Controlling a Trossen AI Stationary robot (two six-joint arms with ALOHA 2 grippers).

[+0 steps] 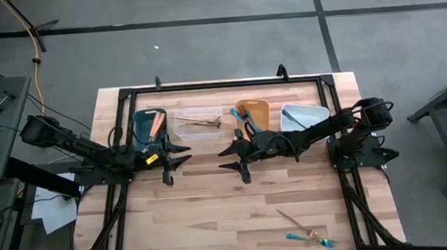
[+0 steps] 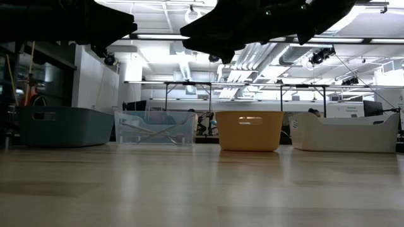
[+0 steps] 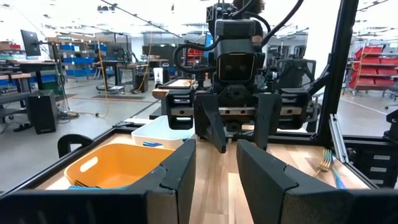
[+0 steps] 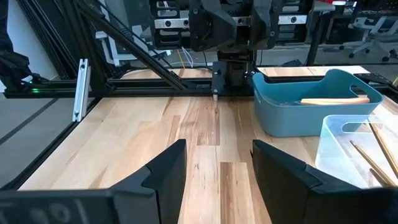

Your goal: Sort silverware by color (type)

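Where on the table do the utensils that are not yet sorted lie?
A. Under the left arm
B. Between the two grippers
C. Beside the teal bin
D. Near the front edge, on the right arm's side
D: in the high view the loose utensils lie near the front edge on the right arm's side, far from the row of bins.

A robotics lab or workshop inside a big industrial hall.

The wooden table [image 1: 237,196] stands on a grey concrete floor [image 1: 202,55] marked with dark lines, ringed by a black metal frame [image 1: 220,85] carrying two robot arms. Beyond it, the low view shows a high ceiling with strip lights [image 2: 158,38], exposed ducts [image 2: 183,63] and more framed work tables [image 2: 189,85]. The left wrist view takes in rows of blue storage shelves [image 3: 68,62], red racks [image 3: 370,68], a computer monitor [image 3: 28,40] and hanging cables [image 3: 102,81].
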